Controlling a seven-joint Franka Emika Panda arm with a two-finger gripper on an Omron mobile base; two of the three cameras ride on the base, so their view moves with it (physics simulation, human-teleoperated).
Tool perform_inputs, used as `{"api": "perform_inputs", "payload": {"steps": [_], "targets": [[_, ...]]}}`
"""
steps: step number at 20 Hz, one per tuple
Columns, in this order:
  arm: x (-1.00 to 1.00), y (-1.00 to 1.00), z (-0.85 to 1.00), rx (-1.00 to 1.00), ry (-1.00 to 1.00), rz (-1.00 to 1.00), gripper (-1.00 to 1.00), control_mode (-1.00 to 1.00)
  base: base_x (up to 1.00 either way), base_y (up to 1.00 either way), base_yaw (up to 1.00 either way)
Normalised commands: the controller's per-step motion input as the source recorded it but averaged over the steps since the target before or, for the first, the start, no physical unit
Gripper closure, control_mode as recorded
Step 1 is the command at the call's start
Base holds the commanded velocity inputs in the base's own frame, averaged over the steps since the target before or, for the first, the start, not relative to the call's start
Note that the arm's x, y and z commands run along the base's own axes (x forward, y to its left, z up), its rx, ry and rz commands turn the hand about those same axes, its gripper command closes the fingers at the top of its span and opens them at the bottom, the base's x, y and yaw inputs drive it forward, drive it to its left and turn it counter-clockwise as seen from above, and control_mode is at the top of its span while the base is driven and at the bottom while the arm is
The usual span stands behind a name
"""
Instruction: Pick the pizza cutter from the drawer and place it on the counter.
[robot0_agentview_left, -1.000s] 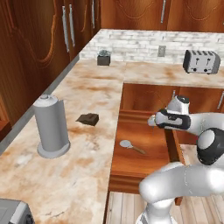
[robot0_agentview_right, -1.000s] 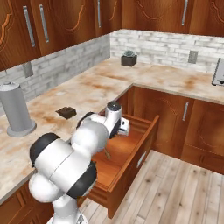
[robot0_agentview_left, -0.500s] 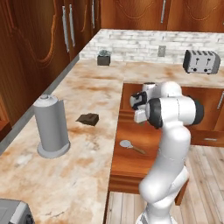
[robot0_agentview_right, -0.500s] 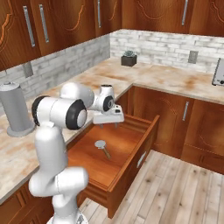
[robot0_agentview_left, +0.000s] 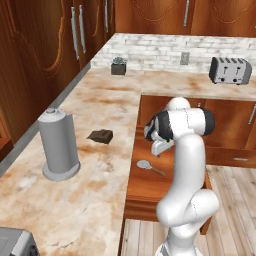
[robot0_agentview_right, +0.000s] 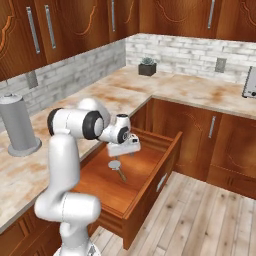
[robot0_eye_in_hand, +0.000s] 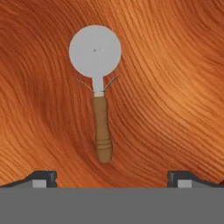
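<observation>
**Over the open drawer, jaws released, cutter lying below**

Room: wood-cabinet kitchen, dark reddish-brown doors with silver bar handles, grey-white brick backsplash, pale plank floor. The counter (robot0_agentview_left: 95, 170) is an L of beige marble-look stone with rusty blotches, thick edge. On it: a grey cylinder canister (robot0_agentview_left: 59, 145) on a round foot near the wall, a dark brown wedge lump (robot0_agentview_left: 100, 136) beside it toward the drawer side, a small dark pot with a plant (robot0_agentview_left: 118, 66) in the far corner, a silver toaster (robot0_agentview_left: 230, 70) on the far run. A grey appliance corner (robot0_agentview_left: 15, 243) shows at the near edge of the left base view.

The pizza cutter (robot0_eye_in_hand: 98, 89): round flat silver-grey wheel, short metal neck with two thin wire prongs, turned brown wooden handle with rings near its end. It lies flat on the drawer bottom, apart from the walls, alone on the wood. In the hand view the wheel points away from me and the handle end points back toward my fingertips, roughly centred between them.

The drawer (robot0_agentview_right: 150, 177) is pulled well out from under the counter, wide and shallow, reddish-brown, flat grained bottom. Only the cutter is visible in it.

My gripper (robot0_agentview_right: 123, 148) hangs above the drawer, over the cutter and not touching it. Jaws spread wide, nothing between them; both dark fingertips (robot0_eye_in_hand: 41, 178) sit far apart at the bottom of the hand view.
</observation>
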Motion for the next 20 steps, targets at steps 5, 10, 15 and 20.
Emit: {"api": "perform_inputs", "payload": {"steps": [5, 10, 15, 20], "targets": [[-0.2, 0.32, -1.0, 0.0, -0.11, 0.13, -1.0, -1.0, 0.0, 0.0, 0.0], [-0.05, 0.0, -1.0, 0.0, -0.09, 0.01, -1.0, -1.0, 0.0, 0.0, 0.0], [0.0, 0.0, -1.0, 0.0, -0.06, 0.0, -1.0, -1.0, 0.0, 0.0, 0.0], [0.0, -0.11, -0.87, 0.0, -0.01, 0.0, 1.0, -1.0, 0.0, 0.0, 0.0]]}}
